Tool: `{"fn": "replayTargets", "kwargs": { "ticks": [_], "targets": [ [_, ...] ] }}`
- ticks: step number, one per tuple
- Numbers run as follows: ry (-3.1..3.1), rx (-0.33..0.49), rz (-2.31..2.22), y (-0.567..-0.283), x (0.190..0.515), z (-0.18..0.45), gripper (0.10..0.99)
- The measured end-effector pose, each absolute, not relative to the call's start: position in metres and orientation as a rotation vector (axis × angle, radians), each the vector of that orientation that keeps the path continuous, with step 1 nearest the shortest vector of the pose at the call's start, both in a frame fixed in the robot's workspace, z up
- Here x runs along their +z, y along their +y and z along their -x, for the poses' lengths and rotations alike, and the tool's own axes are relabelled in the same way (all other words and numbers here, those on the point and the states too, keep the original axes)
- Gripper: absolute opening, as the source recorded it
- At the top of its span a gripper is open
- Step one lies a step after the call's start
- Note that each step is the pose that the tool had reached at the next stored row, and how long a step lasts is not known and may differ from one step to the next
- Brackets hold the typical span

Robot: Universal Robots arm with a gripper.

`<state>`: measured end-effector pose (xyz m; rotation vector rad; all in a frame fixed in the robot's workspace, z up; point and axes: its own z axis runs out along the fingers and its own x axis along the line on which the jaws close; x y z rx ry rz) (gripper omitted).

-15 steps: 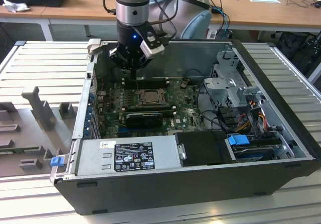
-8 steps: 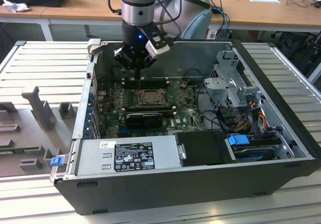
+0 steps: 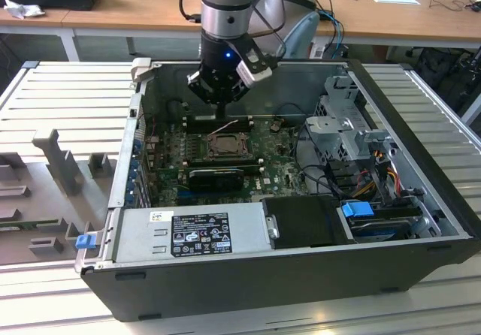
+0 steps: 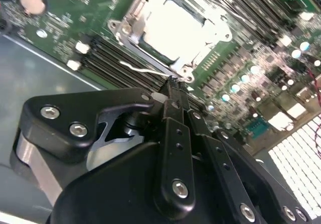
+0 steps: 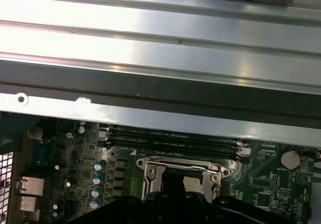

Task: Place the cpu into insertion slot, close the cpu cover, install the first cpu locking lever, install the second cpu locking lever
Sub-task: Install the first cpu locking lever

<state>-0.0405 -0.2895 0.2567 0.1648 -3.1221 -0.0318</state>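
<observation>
At the insertion slot's edge, the hand sits closed, tips at locking lever. The cpu lies under the shut cpu cover. Tips could slip off the thin lever and scrape the circuit board.

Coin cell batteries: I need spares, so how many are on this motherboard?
1. The coin cell battery sits on the green motherboard, off to one side of the cpu cover, in both wrist views. Hidden areas might hold others.
</observation>
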Motion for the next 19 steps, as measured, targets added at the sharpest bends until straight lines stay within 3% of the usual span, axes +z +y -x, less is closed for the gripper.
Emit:
{"fn": "replayTargets", "kwargs": {
  "ticks": [7,9,19],
  "targets": [
    [-3.126,-0.078,-0.110,-0.289,0.254,0.035,0.106],
    [-3.127,-0.127,-0.051,-0.289,0.245,0.035,0.106],
    [-3.127,-0.130,-0.052,-0.284,0.227,0.030,0.106]
  ]
}}
